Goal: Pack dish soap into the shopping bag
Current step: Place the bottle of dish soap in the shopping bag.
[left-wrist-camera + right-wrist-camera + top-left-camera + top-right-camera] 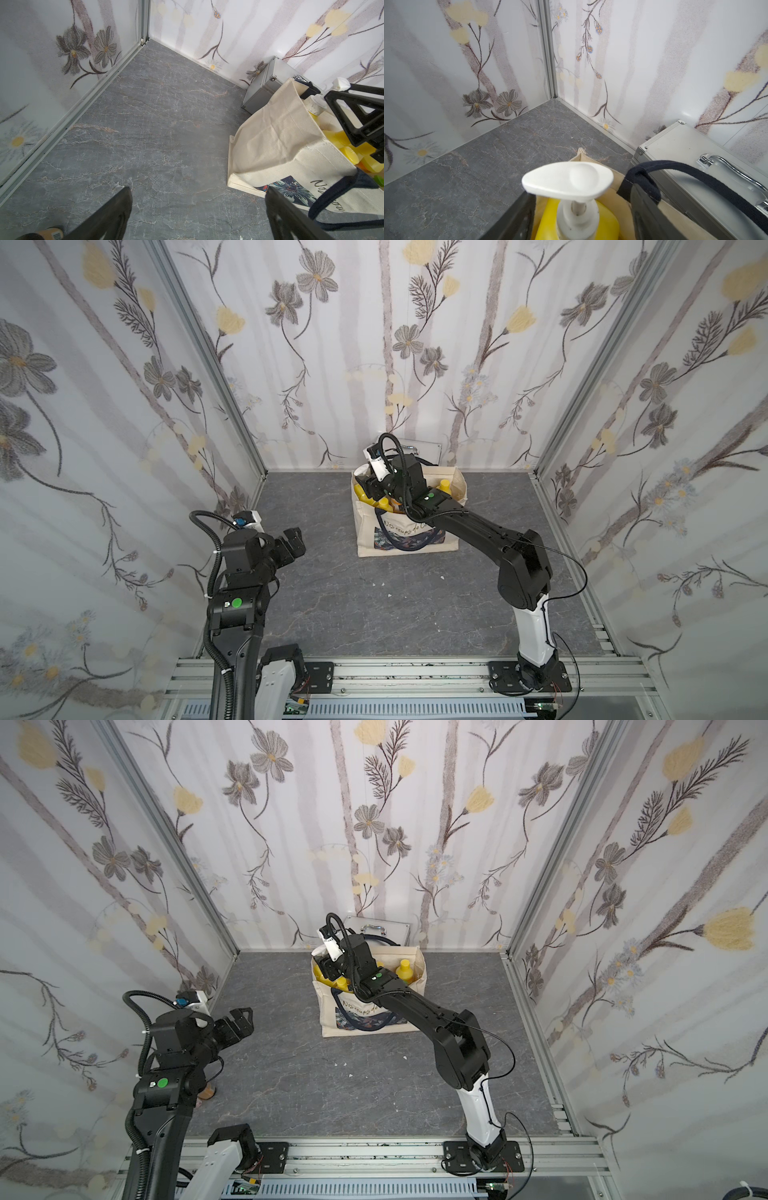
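Between right fingers (513, 221), pump bottle (550, 218)

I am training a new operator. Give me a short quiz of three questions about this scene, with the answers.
1. True or false: the left gripper holds a bottle.
2. What stands between the shopping bag and the back wall? A) a silver metal case B) a cardboard box C) a red bucket
3. Which bottle is between the fingers of the right gripper?

Key:
1. False: it is open and empty.
2. A.
3. The yellow pump bottle, which is inside the bag.
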